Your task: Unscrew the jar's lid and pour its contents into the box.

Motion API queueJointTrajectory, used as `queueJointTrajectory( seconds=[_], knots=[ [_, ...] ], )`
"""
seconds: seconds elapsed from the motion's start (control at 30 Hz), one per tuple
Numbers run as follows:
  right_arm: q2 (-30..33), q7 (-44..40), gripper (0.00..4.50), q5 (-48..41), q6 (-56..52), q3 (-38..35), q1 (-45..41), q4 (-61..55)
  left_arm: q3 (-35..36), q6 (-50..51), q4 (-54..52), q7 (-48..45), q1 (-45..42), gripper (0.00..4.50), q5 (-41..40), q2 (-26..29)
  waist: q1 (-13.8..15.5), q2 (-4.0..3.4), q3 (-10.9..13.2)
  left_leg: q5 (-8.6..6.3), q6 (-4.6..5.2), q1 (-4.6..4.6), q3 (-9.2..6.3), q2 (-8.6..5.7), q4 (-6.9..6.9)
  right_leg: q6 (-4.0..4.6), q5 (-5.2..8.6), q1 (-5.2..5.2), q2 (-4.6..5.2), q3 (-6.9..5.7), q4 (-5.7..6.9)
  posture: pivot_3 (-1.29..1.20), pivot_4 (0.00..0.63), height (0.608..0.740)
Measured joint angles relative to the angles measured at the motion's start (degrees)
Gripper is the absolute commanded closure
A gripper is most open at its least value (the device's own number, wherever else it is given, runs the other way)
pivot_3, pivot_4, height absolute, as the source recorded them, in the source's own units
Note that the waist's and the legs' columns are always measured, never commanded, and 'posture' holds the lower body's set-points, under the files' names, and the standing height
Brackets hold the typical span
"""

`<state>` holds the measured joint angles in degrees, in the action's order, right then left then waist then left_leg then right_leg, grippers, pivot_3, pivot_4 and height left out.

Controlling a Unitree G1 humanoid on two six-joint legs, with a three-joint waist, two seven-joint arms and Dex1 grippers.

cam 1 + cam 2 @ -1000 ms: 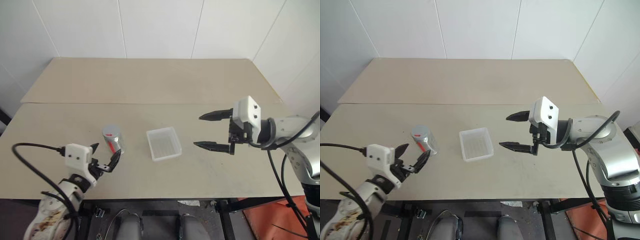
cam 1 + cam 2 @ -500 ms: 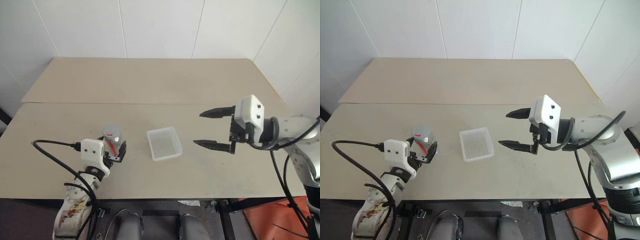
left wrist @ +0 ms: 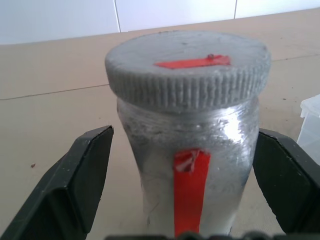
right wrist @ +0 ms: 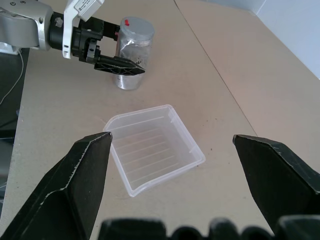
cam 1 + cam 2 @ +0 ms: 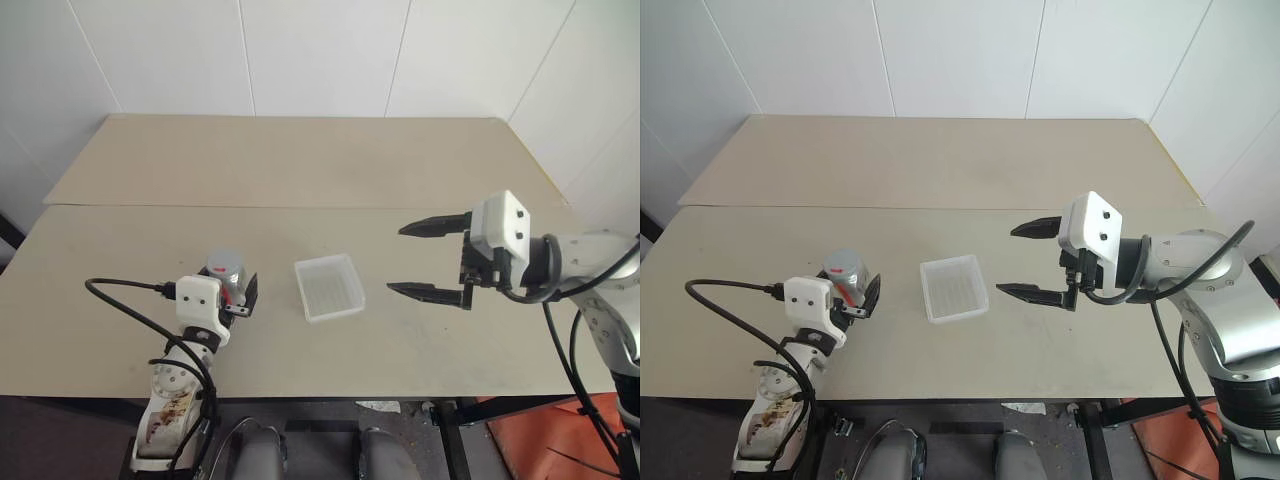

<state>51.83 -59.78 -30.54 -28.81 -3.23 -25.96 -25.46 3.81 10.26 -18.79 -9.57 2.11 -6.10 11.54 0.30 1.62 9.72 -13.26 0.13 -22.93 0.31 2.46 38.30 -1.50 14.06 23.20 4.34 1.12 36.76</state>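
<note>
Jar (image 3: 187, 150) stands upright between left gripper (image 3: 187, 172) fingers, lid (image 3: 187, 67) on top. Fingers wide, small gaps each side, not squeezing yet. Right gripper (image 5: 432, 260) wide, empty, far off, past box (image 5: 329, 286).

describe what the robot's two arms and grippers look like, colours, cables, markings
Both the left gripper and the right gripper have two black tapered fingers below a white boxy wrist housing. The right arm is smooth silver-grey with black cables along it. The left forearm is white with brownish mottled marks, and a black cable loops from its housing.
</note>
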Motion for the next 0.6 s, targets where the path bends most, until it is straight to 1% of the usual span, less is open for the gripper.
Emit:
queueJointTrajectory(
  seconds=[0.13, 0.2, 0.43, 0.53, 0.6],
  knots=[
    [0.35, -0.2, 0.0, 0.03, 0.05, -0.01, 0.0, 0.0, -0.37, -0.35, 0.88, -0.18, -0.68, 2.04, 0.0, -0.43, 0.01, 0.0, 0.0, 0.0, 0.0, 0.0, 0.0, 0.0, 0.0, 0.0, 0.0, 0.0, 0.0, 0.0, 0.0, 0.0, 0.15, 0.74],
    [0.51, -0.26, 0.0, 0.04, 0.14, -0.02, 0.0, 0.01, -0.7, -0.35, 0.9, -0.23, -0.82, 2.58, 0.02, -0.6, 0.01, 0.0, 0.0, 0.0, 0.0, 0.0, 0.0, 0.0, 0.0, 0.0, 0.0, 0.0, 0.0, 0.0, 0.0, 0.0, 0.15, 0.74],
    [0.51, -0.27, 0.0, 0.05, 0.86, -0.07, 0.0, 0.02, -0.44, 0.83, 0.85, -0.93, -1.38, 2.59, -0.6, 0.0, 0.05, 0.0, 0.0, 0.0, 0.0, 0.01, 0.0, 0.0, 0.0, 0.0, 0.0, 0.0, -0.01, -0.01, 0.01, 0.0, 0.15, 0.74],
    [0.26, -0.2, 0.0, 0.05, 1.06, -0.07, -0.01, 0.03, 1.16, 4.54, -0.18, -4.51, -2.8, 2.59, -3.65, 3.86, -0.05, 0.0, 0.0, 0.0, 0.0, 0.01, -0.01, 0.02, 0.0, -0.01, 0.0, 0.03, -0.03, -0.01, 0.02, 0.0, 0.15, 0.74],
    [-0.77, 0.0, 0.0, 0.05, 1.09, 0.12, -0.43, 0.06, 3.33, 8.28, -1.37, -9.21, -4.88, 2.59, -8.44, 8.76, -0.16, 0.0, 0.01, 0.0, 0.0, 0.0, -0.02, 0.04, 0.0, 0.0, 0.0, 0.04, -0.05, -0.04, 0.03, 0.0, 0.15, 0.74]
  ],
)
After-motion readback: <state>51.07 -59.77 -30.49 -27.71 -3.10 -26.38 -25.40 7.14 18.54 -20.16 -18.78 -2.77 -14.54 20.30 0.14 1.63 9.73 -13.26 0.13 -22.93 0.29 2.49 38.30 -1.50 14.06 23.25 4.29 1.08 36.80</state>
